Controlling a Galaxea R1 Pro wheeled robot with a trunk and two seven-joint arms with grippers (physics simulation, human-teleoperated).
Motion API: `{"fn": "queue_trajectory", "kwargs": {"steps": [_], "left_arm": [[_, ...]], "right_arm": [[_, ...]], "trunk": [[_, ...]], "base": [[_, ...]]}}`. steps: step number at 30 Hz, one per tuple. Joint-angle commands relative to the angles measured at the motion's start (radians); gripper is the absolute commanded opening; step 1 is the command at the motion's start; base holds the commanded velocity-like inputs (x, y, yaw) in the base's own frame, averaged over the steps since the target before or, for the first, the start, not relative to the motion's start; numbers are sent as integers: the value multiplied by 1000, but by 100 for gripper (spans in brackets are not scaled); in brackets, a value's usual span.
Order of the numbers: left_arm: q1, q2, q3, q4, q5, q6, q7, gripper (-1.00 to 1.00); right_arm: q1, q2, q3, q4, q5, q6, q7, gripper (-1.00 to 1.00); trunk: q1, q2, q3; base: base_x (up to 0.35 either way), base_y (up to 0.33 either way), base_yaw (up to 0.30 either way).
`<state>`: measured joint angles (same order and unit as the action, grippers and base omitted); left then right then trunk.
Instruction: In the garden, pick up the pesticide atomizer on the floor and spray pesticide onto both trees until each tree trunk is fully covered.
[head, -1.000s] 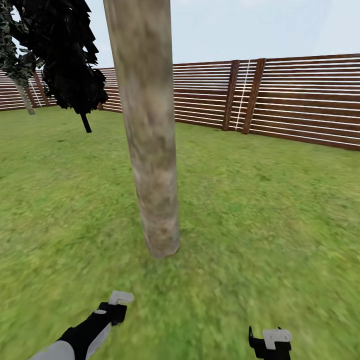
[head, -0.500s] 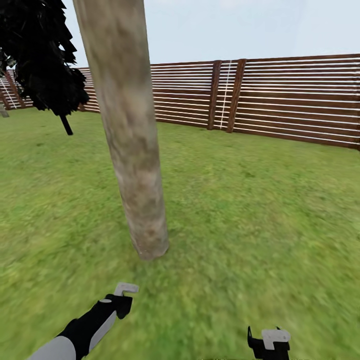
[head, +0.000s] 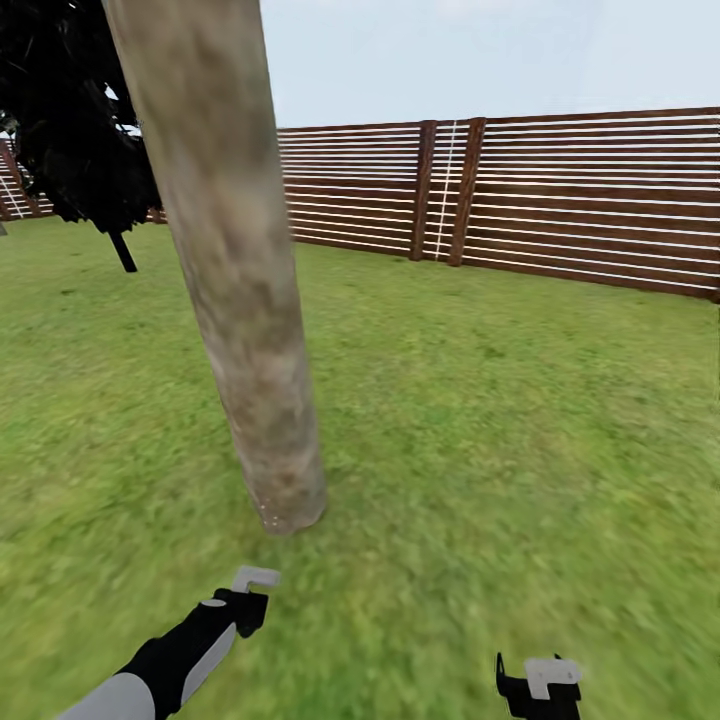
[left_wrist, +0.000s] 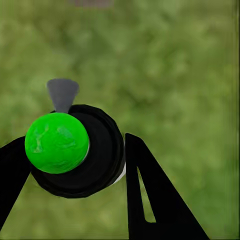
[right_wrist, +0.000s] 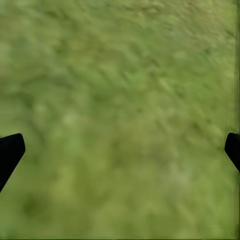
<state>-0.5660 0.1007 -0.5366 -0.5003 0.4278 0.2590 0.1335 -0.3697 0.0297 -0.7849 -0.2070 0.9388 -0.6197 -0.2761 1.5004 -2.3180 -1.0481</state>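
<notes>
The pesticide atomizer (left_wrist: 75, 155) sits between the fingers of my left gripper (left_wrist: 77, 175), which is shut on it. From above it is a dark round body with a green dot on top and a grey nozzle. In the head view the left gripper (head: 238, 608) is low over the grass just short of the base of a tree trunk (head: 240, 300). That thick, mottled grey-brown trunk has a few pale specks near its foot. My right gripper (head: 540, 685) hangs open over bare grass, its fingertips (right_wrist: 10, 152) wide apart.
Grass (head: 500, 420) covers the ground all around. A brown slatted fence (head: 560, 200) with posts runs along the back. A dark-leaved shrub (head: 70, 140) on a thin stem stands at the far left behind the trunk.
The whole view has swung to the right, so the trunk and shrub sit further left in the picture. My left gripper with the atomizer has come closer to the trunk's base. The right gripper is unchanged.
</notes>
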Motion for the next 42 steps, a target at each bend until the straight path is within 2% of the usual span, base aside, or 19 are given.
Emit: {"fn": "queue_trajectory", "kwargs": {"steps": [1,9,16,18,20,21,23,24,25,27,29,30,31,32,35,36,39,42], "left_arm": [[0,0,0,-1,-1,-1,0,-100],[0,1,2,-2,2,-7,4,-100],[0,-2,1,-5,4,-19,3,-100],[-6,-34,-2,-7,-3,-30,3,-100],[-15,-45,-1,-7,-4,-33,1,-100],[-34,-30,3,-3,-2,-33,1,-100],[-51,41,50,-3,4,-31,-9,-100],[-52,58,86,-4,3,-32,-11,-100],[-51,63,111,-5,-2,-32,-13,-100],[-52,18,123,-7,-10,-31,-14,-100],[-55,-41,111,-7,-14,-26,-14,-100],[-57,-57,101,-8,-16,-24,-15,-100],[-59,-62,94,-9,-16,-21,-19,-100],[-59,-54,94,-8,-17,-20,-29,-100],[-60,66,99,-7,-16,-19,-113,-100],[-59,83,98,-7,-16,-20,-133,-100],[-58,81,92,-18,-17,-21,-143,-100],[-59,78,91,-130,-17,8,-147,-100]], "right_arm": [[0,1,1,0,0,0,0,100],[0,1,0,0,0,0,0,100],[0,1,0,1,0,0,0,100],[0,1,0,1,0,0,0,100],[0,1,0,1,1,0,0,100],[0,-1,0,1,0,1,0,100],[0,-1,0,1,0,1,0,100],[0,-1,0,1,0,1,0,100],[0,-1,1,1,1,2,0,100],[0,-1,0,1,0,2,0,100],[0,-1,0,1,0,2,0,100],[0,-1,0,1,0,2,0,100],[0,-1,0,1,0,2,0,100],[0,-1,1,1,0,2,0,100],[0,-1,1,1,1,2,0,100],[0,-1,1,2,1,2,0,100],[0,-2,1,2,1,2,0,100],[0,-2,1,2,1,2,0,100]], "trunk": [[0,0,0],[0,0,0],[0,0,0],[0,0,0],[0,0,0],[0,0,0],[0,0,0],[0,0,0],[0,0,0],[0,0,0],[0,0,0],[0,0,0],[0,0,0],[0,0,0],[0,0,0],[0,0,0],[0,0,0],[0,0,0]], "base": [[0,-272,0],[-7,-64,-176],[-139,-79,-19],[-6,-3,0],[-2,-1,0],[0,0,0],[0,0,0],[0,0,0],[0,0,0],[0,0,0],[0,0,0],[0,0,0],[0,0,0],[0,0,0],[0,0,0],[-5,0,0],[-180,0,0],[-37,0,0]]}}
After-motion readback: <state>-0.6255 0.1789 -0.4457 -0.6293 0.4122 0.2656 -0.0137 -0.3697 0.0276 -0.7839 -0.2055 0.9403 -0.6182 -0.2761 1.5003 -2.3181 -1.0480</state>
